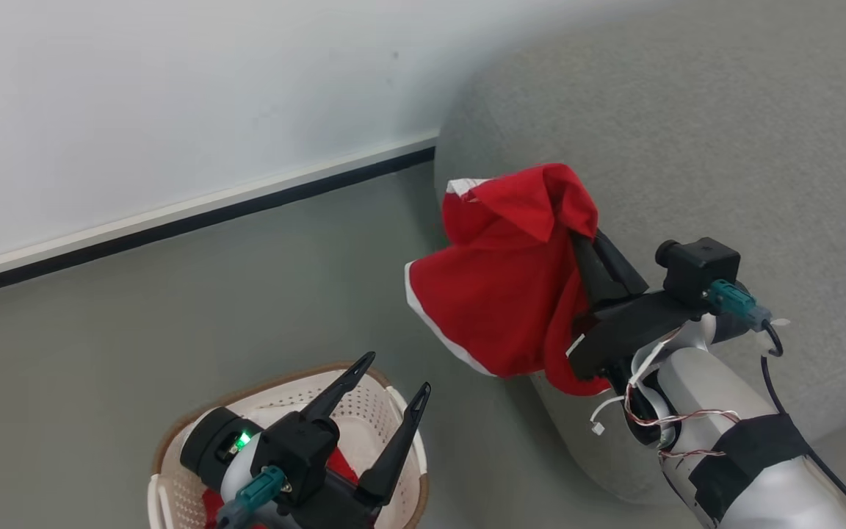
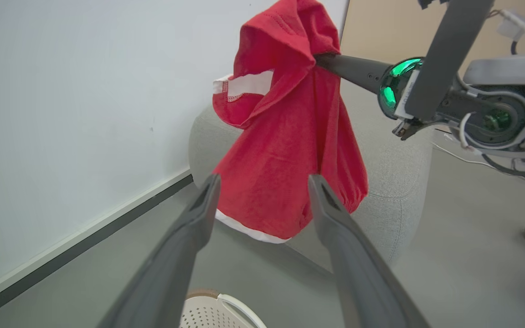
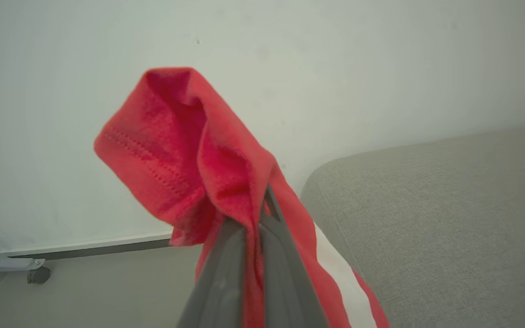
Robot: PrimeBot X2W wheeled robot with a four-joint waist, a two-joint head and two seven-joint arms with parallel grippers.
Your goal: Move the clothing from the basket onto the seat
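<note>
The right gripper (image 1: 581, 239) (image 3: 267, 193) is clamped tight on a fold of a red garment with white trim (image 1: 504, 294) (image 2: 285, 150) (image 3: 176, 150). The garment drapes over the fingers and hangs clear of the floor at the rounded corner of the grey couch (image 1: 687, 147) (image 2: 394, 173) (image 3: 426, 205) nearest the wall; whether its lower hem brushes the couch's side cannot be told. The left gripper (image 1: 396, 372) (image 2: 263, 180) stands spread wide with nothing between its fingers, above the cream laundry basket (image 1: 173, 430) (image 2: 217, 310) on the floor, where a second red garment (image 1: 210, 505) lies partly hidden behind that gripper.
</note>
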